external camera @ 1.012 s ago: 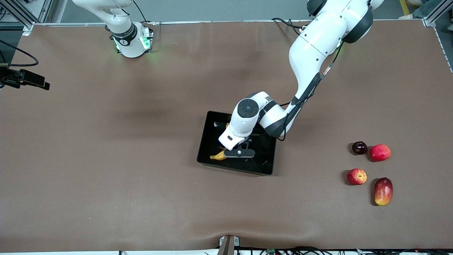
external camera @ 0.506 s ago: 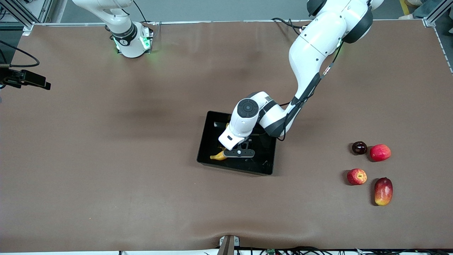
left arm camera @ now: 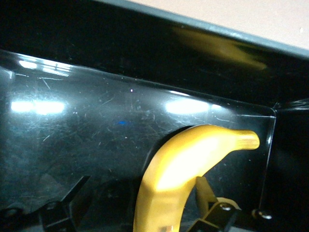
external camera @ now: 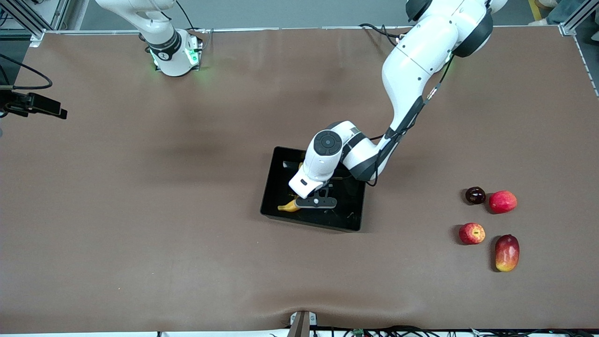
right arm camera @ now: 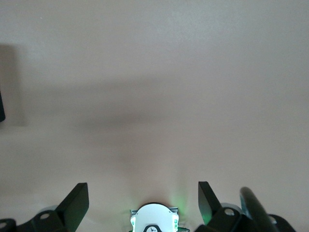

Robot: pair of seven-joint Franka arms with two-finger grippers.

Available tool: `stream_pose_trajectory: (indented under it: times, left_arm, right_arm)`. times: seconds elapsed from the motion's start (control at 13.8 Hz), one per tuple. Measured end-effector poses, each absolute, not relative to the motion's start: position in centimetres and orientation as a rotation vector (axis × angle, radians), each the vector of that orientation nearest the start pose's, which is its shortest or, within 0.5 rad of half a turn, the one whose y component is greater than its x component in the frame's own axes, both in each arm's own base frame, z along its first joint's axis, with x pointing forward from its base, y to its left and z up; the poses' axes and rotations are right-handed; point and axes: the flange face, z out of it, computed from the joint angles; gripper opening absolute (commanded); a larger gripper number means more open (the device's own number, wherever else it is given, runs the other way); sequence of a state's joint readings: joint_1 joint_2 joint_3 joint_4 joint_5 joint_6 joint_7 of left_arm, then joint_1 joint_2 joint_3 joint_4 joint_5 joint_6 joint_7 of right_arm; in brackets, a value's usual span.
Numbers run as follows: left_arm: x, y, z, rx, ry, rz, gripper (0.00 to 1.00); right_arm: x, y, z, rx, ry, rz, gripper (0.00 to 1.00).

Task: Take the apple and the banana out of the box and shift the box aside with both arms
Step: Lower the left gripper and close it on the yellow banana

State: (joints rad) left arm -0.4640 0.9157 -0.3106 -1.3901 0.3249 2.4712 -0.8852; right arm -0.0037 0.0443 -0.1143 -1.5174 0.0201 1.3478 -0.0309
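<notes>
The black box stands mid-table. The yellow banana lies in it along the wall toward the right arm's end, and it fills the left wrist view. My left gripper is down inside the box over the banana, its fingers spread to either side of it, open. The red apple with yellow streaks sits on the table toward the left arm's end. My right gripper is open and empty, waiting over bare table by its own base; the front view shows it.
A dark purple fruit, a red round fruit and a red-yellow mango lie around the apple. My black right gripper juts in at the right arm's end. The right arm's base glows green.
</notes>
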Motion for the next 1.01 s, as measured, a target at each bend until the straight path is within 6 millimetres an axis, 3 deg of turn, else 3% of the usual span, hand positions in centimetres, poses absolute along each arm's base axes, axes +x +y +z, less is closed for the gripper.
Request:
stream_pose_trajectory:
  times: [0.22, 0.43, 1.01]
  left_arm:
    - [57.14, -48.72, 19.67, -3.298, -0.026, -0.24, 0.69]
    - [57.16, -48.84, 19.82, -3.301, -0.025, -0.246, 0.68]
    - [57.41, -48.46, 19.53, -3.297, -0.037, -0.243, 0.85]
  right_arm:
    - [53.95, -6.0, 60.8, -3.091, 0.132, 0.329, 1.0]
    - [53.95, -6.0, 60.8, -3.091, 0.132, 0.329, 1.0]
    - [53.98, -6.03, 60.73, -3.09, 0.133, 0.331, 1.0]
